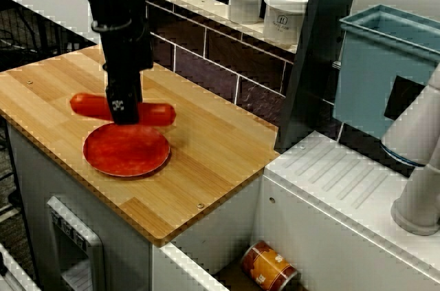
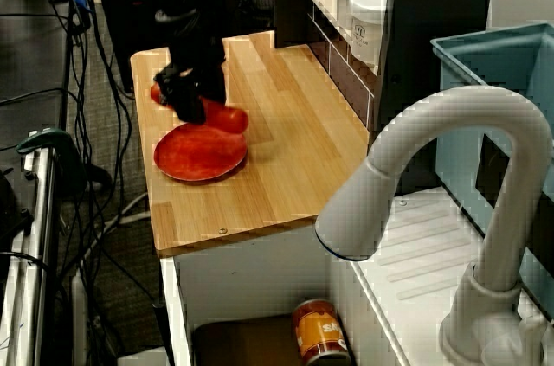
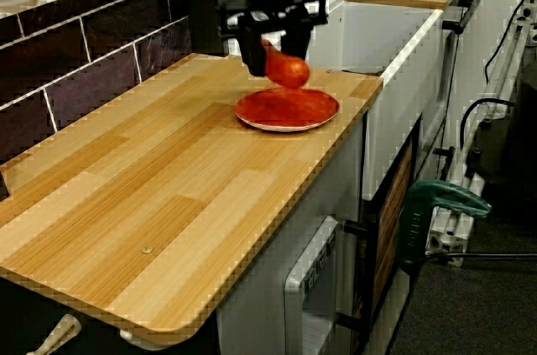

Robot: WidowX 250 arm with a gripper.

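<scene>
**Sausage held over the plate.** The red sausage [image 1: 155, 113] lies level in the jaws, above the far edge of the red plate [image 1: 127, 159]. In the view from above the sink, both ends stick out to the left and right of the jaws. The sausage does not touch the plate. The jaws are closed to the sausage's width and grip it at its middle, hanging straight down from the black arm [image 1: 118, 26].

In the view past the faucet, the sausage [image 2: 229, 118] is seen over the plate [image 2: 197, 163] on the left part of the wooden desk [image 2: 286, 150]. In the view along the desk, we see one rounded end of the sausage [image 3: 289, 71] pointing towards the camera above the plate [image 3: 285, 116].

**Surroundings.** Two white jars [image 1: 246, 1] [image 1: 286, 16] stand on the tiled ledge at the far right of the desk. Further right are a teal bin [image 1: 381, 74] and a white faucet [image 2: 450, 167]. An orange can [image 1: 269, 266] lies on its side in the compartment below the desk's near right corner.
</scene>
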